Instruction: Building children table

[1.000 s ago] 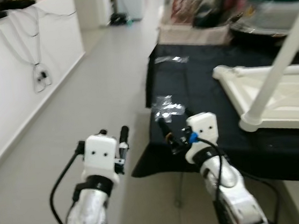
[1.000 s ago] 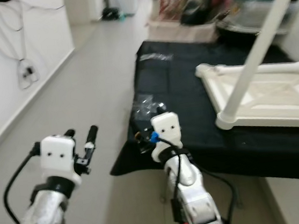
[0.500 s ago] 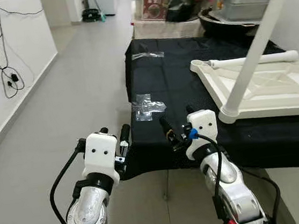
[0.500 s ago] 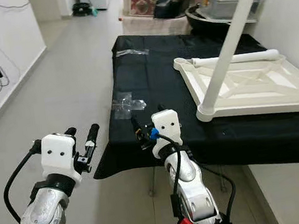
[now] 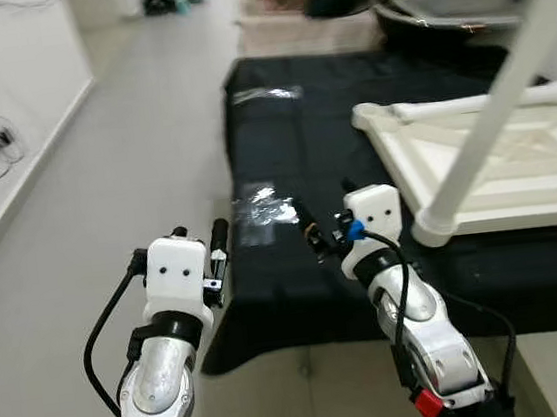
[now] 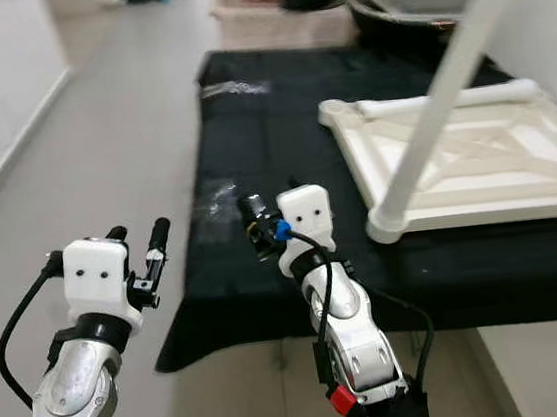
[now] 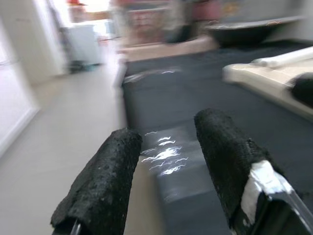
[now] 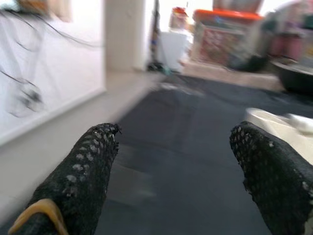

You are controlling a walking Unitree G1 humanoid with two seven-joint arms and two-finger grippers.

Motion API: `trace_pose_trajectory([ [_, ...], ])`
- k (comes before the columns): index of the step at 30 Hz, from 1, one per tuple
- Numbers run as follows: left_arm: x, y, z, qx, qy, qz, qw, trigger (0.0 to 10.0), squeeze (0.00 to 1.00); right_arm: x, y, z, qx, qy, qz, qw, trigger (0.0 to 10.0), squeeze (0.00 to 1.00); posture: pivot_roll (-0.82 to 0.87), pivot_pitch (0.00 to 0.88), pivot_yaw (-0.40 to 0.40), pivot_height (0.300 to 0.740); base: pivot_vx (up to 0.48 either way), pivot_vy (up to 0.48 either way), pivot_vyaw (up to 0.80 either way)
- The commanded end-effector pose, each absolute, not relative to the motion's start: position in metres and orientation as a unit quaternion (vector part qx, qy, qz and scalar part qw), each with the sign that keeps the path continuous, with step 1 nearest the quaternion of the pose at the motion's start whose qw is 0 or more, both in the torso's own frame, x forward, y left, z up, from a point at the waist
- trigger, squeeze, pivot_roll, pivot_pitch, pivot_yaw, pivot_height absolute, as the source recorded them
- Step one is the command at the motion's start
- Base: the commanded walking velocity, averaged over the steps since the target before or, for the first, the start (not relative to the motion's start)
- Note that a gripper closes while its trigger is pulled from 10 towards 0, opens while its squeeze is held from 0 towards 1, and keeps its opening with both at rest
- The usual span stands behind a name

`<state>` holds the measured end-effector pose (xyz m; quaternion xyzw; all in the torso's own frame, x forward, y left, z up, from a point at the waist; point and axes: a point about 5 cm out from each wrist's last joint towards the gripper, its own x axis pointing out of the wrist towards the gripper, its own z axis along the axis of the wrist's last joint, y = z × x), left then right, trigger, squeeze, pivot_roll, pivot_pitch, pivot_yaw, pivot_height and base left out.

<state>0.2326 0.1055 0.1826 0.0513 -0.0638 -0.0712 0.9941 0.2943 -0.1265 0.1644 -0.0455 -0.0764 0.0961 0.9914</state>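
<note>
Grey floor tiles run along the left of a low worktop [image 5: 299, 297] draped in black cloth. On it, toward the right edge, we note the children's table [image 5: 484, 160] lying upside down: a cream-white top with ribbed underside, one white leg [image 5: 494, 113] standing up from its near corner, and another white leg [image 5: 478, 100] lying loose along its far edge. Clear tape is stuck to the cloth near the worktop's left edge.

We hold the left gripper [image 5: 200, 240] just off the near left corner, jaws released and empty. We hold the right gripper [image 5: 325, 218] over the near edge, jaws likewise spread wide with nothing between them.

We judge the step in hand to be the approach to the parts. The next move calls for reaching the loose leg, which lies well beyond both grippers.
</note>
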Motion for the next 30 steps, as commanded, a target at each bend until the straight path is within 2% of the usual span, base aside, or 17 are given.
trace_pose_trajectory([
  [1, 0.231, 0.114, 0.182, 0.062, -0.061, -0.053, 0.995, 10.0, 0.00, 0.295, -0.117, 0.169, -0.038, -0.087, 0.109, 0.989, 10.0, 0.00, 0.11, 0.061, -0.073, 0.740, 0.334, 0.000, 0.00],
  [8, 0.231, 0.113, 0.180, 0.053, -0.051, -0.054, 0.996, 10.0, 0.00, 0.300, -0.117, 0.172, -0.044, -0.090, 0.109, 0.989, 10.0, 0.00, 0.12, 0.066, -0.076, 0.740, 0.042, 0.000, 0.00],
  [12, 0.231, 0.114, 0.180, 0.051, -0.050, -0.050, 0.996, 10.0, 0.00, 0.314, -0.118, 0.171, -0.063, -0.060, 0.092, 0.992, 10.0, 0.00, 0.11, 0.070, -0.075, 0.740, 0.000, 0.000, 0.00],
  [14, 0.231, 0.115, 0.180, 0.048, -0.048, -0.048, 0.996, 10.0, 0.00, 0.327, -0.118, 0.178, -0.080, -0.050, 0.068, 0.993, 10.0, 0.00, 0.12, 0.075, -0.072, 0.740, 0.000, 0.000, 0.00],
  [15, 0.230, 0.114, 0.180, 0.045, -0.047, -0.050, 0.997, 10.0, 0.00, 0.339, -0.119, 0.193, -0.077, -0.074, 0.037, 0.994, 10.0, 0.00, 0.12, 0.080, -0.076, 0.740, 0.000, 0.000, 0.00],
  [20, 0.226, 0.111, 0.180, 0.044, -0.043, -0.056, 0.997, 10.0, 0.00, 0.363, -0.129, 0.209, -0.064, -0.092, 0.020, 0.993, 10.0, 0.00, 0.12, 0.104, -0.073, 0.740, 0.000, 0.000, 0.00],
  [24, 0.223, 0.110, 0.180, 0.041, -0.040, -0.061, 0.997, 10.0, 0.00, 0.379, -0.137, 0.211, -0.097, -0.060, -0.014, 0.993, 10.0, 0.00, 0.13, 0.121, -0.073, 0.740, 0.000, 0.000, 0.00],
  [27, 0.219, 0.106, 0.182, 0.035, -0.039, -0.072, 0.996, 10.0, 0.00, 0.403, -0.138, 0.210, -0.148, 0.013, -0.029, 0.989, 10.0, 0.00, 0.13, 0.148, -0.076, 0.740, 0.000, 0.000, 0.00],
  [30, 0.217, 0.104, 0.185, 0.035, -0.042, -0.080, 0.995, 10.0, 0.00, 0.411, -0.139, 0.208, -0.162, 0.043, -0.034, 0.985, 10.0, 0.00, 0.14, 0.162, -0.081, 0.740, 0.000, 0.000, 0.00],
])
